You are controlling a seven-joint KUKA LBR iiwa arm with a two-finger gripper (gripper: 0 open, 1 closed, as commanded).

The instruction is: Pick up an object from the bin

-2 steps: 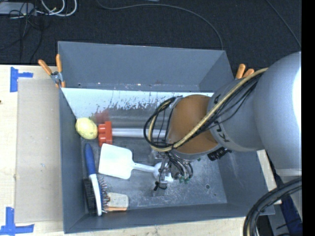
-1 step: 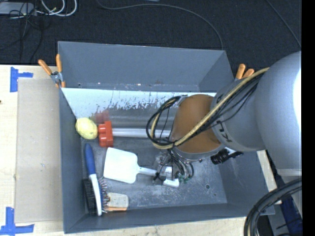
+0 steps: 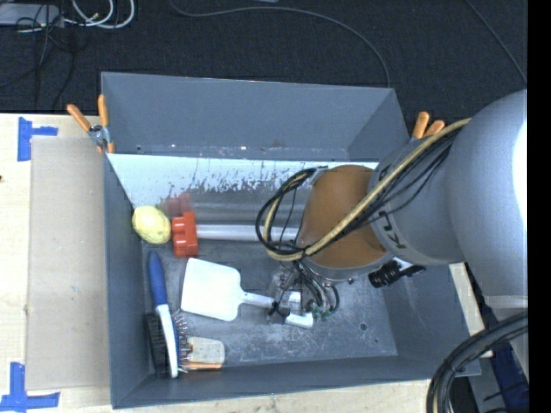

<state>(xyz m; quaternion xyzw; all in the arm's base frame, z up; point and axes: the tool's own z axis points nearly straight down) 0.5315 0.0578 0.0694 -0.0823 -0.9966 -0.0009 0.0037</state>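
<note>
Robot gripper (image 3: 293, 306) over a spatula's (image 3: 211, 289) handle end.
We see its white blade left of the gripper; open or closed, we cannot tell.

Moderate, even light, pale glare band along the bin's far wall (image 3: 241, 166), dimmer floor under the arm (image 3: 482, 188)

No text, label, brand or number was legible on bin (image 3: 125, 299) or on things inside it. Dark mark (image 3: 389, 227) stood on grey arm housing (image 3: 486, 188) beside orange cover (image 3: 340, 192), partly hidden by cables (image 3: 405, 175); it could not be read.
</note>
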